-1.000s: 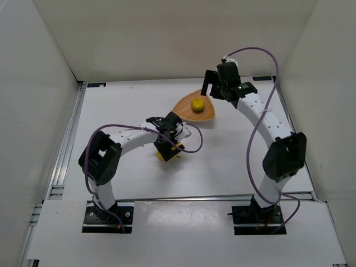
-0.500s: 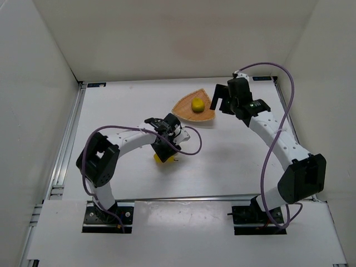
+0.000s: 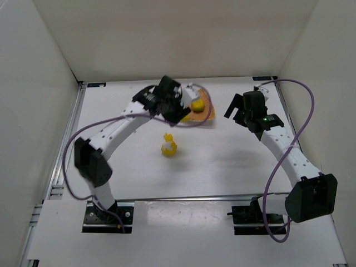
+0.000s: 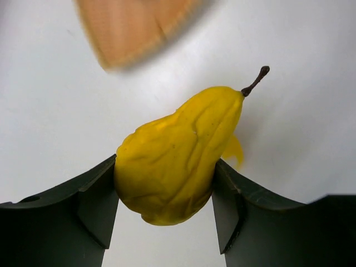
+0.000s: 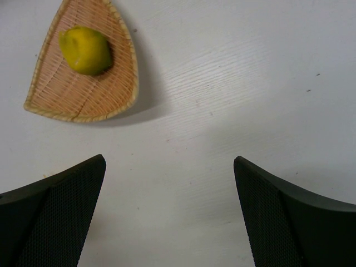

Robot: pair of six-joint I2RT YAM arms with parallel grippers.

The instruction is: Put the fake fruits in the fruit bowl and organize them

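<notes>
Pear (image 4: 178,144) sits pinched in the left claw (image 4: 166,162), which is squeezed shut on its fat end. Its long way points ahead from the claw, thin brown stem (image 4: 256,79) first. The pear is bright yellow and wrinkly. The fruit bowl (image 4: 133,28) lies just ahead and to the right of the left claw, so the left arm is nearer and likely needs only a short reach. A yellow-green lemon (image 5: 85,50) lies in the bowl. A third fruit (image 3: 169,147), yellow with white, rests on the surface (image 3: 222,161). The right claw (image 5: 169,160) hangs wide open, holding nothing.
</notes>
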